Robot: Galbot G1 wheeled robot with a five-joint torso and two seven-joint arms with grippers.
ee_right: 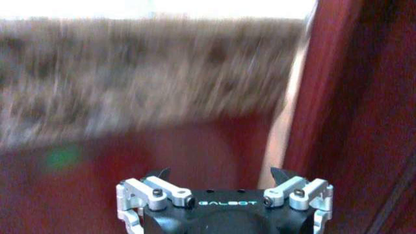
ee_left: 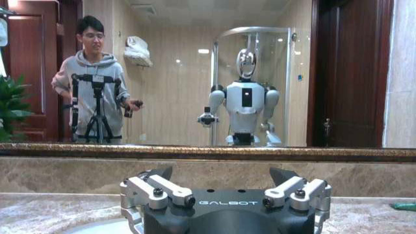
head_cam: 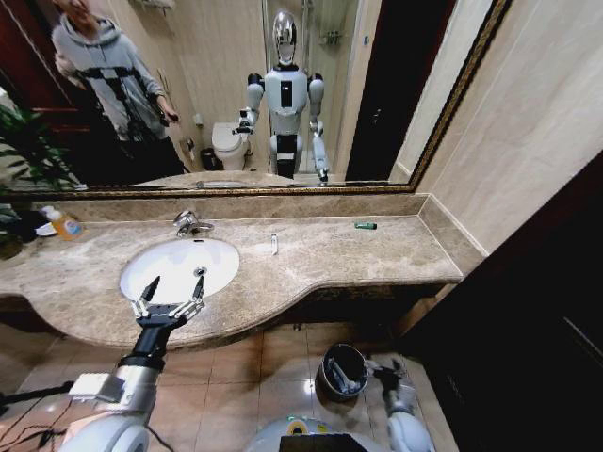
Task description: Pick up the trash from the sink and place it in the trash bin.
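The white oval sink (head_cam: 165,273) sits in the brown marble countertop with a chrome tap (head_cam: 188,223) behind it. My left gripper (head_cam: 168,303) hovers open over the sink's front rim, nothing between its fingers (ee_left: 159,176). On the counter right of the sink lie a thin white stick (head_cam: 274,244) and, farther right by the wall, a small green tube (head_cam: 366,225) (ee_left: 404,206). The trash bin (head_cam: 329,359) stands on the floor below the counter with pale bits inside. My right gripper (head_cam: 386,373) (ee_right: 221,176) hangs open and low beside the bin.
An orange-yellow bottle (head_cam: 64,224) stands at the counter's left end near a plant (head_cam: 24,141). A mirror (head_cam: 283,94) runs along the wall behind the counter. A dark wooden door (head_cam: 528,311) closes in the right side. Cables (head_cam: 28,424) lie on the floor at lower left.
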